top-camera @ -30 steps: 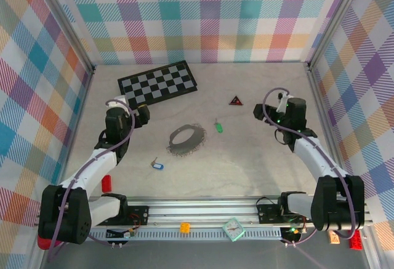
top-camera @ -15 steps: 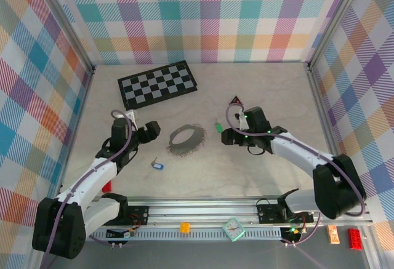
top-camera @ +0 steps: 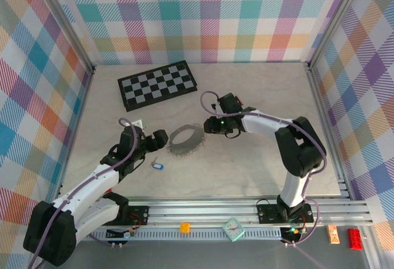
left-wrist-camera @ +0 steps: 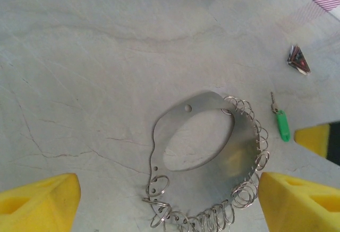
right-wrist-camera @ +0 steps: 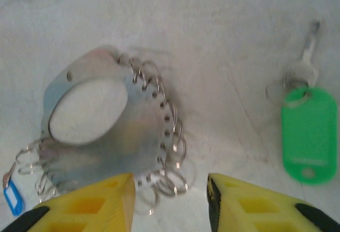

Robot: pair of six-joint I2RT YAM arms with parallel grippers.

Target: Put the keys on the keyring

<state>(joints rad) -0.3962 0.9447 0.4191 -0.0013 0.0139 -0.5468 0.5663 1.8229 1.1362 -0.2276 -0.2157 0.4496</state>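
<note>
The keyring (top-camera: 186, 138) is a flat silvery plate with a big hole and several small wire rings along its edge; it lies mid-table. My left gripper (top-camera: 161, 137) is at its left side, open, with its yellow fingers (left-wrist-camera: 40, 203) wide apart around the plate (left-wrist-camera: 234, 152). My right gripper (top-camera: 210, 125) is at the plate's right edge, open, its jaws on either side of a few wire rings (right-wrist-camera: 175, 181) without touching them. The green key (right-wrist-camera: 309, 134) lies flat to the right of the right gripper (right-wrist-camera: 170, 200). The blue key (top-camera: 157, 165) lies in front of the keyring.
A black-and-white checkerboard (top-camera: 158, 84) lies at the back left. A dark red-edged triangle (left-wrist-camera: 298, 60) sits beyond the green key (left-wrist-camera: 281, 125). Plaid walls close three sides. Small objects (top-camera: 233, 229) rest on the front rail.
Both arms have swung inward to the keyring. The right gripper came in from the far right, over the green key, and its jaws have narrowed. The left gripper moved right and nearer.
</note>
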